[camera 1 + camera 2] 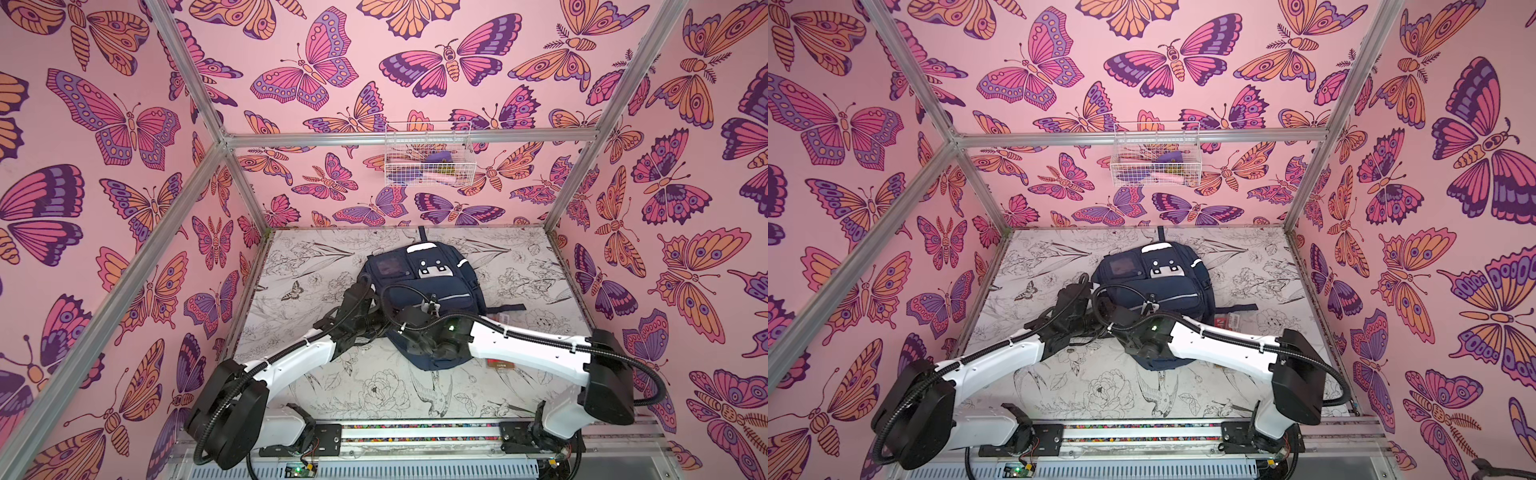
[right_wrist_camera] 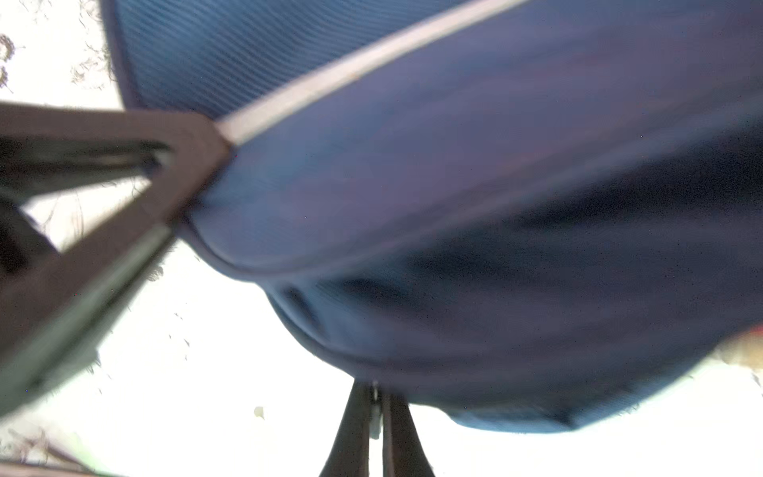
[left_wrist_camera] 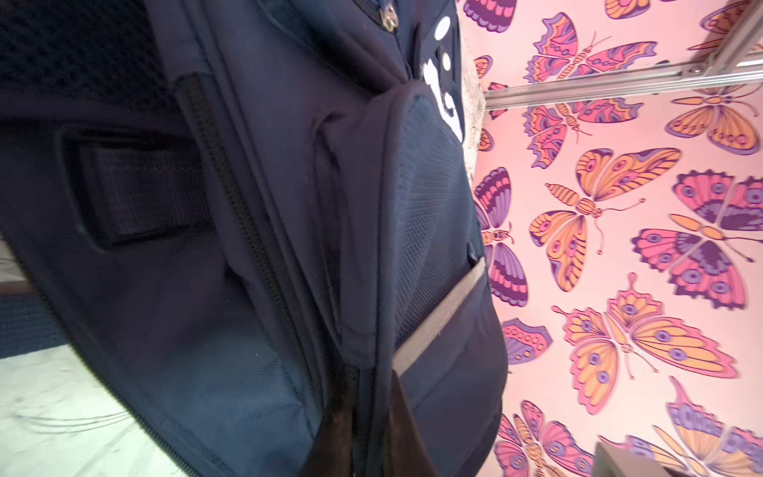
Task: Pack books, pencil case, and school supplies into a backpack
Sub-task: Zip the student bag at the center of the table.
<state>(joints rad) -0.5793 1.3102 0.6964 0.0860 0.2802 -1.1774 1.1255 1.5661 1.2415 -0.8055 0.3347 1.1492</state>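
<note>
The right gripper (image 2: 375, 398) has its jaws pressed together on a small pale tab at the near lower hem of the backpack (image 2: 454, 186). I take the tab for a zip pull, though blur keeps that a guess; pinching so small a piece makes sense mainly for drawing a zip along. The left gripper (image 3: 369, 384) has its jaws clamped on a fold of the backpack's side, close to a zip track (image 3: 247, 231), probably to keep the cloth taut so a pull can run instead of dragging the whole backpack. Beyond both sets of tips the backpack lies flat on the floral table (image 1: 540, 266) with its front pockets up and its top tab pointing away from the jaws, so its zip lines face upward within reach. I see no open compartment in the top views, so packing looks not begun. Off to the outer side of the right jaws, just beside the backpack, lies a red-and-white packet (image 1: 1227, 321). The books I cannot make out. Farthest beyond the tips, a wire basket (image 1: 428, 160) hangs on the back wall.
</note>
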